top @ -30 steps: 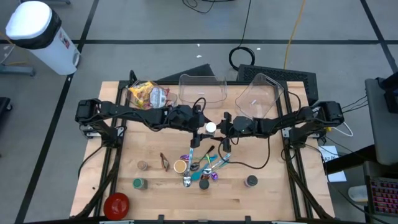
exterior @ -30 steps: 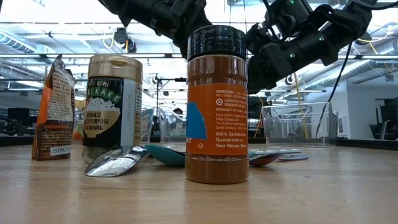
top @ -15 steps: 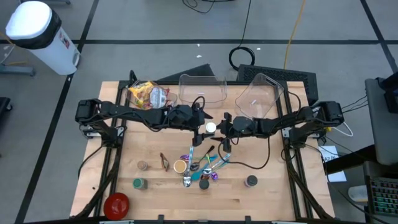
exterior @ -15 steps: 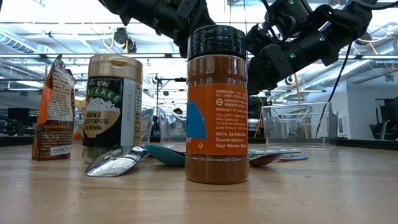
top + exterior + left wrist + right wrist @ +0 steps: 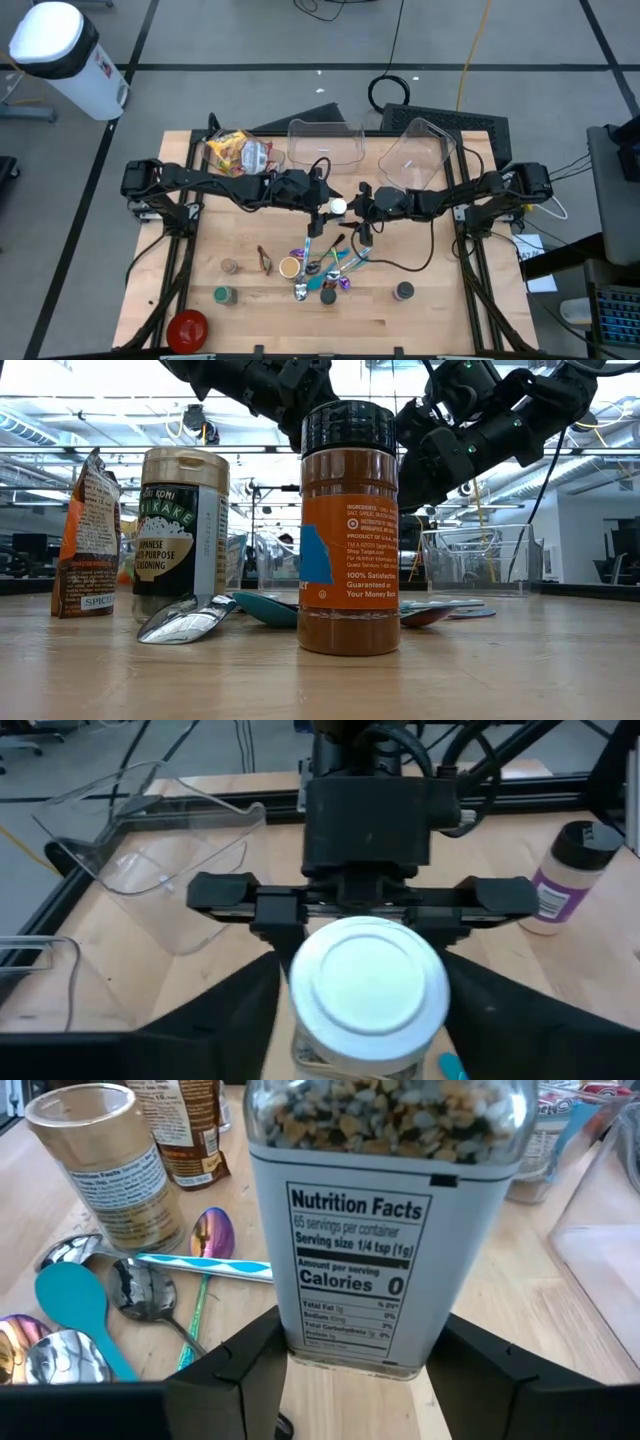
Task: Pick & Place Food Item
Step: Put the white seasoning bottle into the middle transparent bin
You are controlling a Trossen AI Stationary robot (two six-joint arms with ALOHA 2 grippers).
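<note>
We see a white-lidded jar (image 5: pixel 339 206) above mid-table, right hand (image 5: pixel 357 207) clenched on it, left hand (image 5: pixel 322 208) around its lid, grip we cannot tell, spoons (image 5: pixel 322 266) crowded below, bare table (image 5: pixel 440 300) toward the near edge

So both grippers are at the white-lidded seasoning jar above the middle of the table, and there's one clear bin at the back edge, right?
Nearly. Both the left gripper and the right gripper meet at the white-lidded seasoning jar above the middle of the table, but the high view shows three clear bins at the back edge, not one: one bin with food bags, a second bin beside it and a tilted third bin.
</note>
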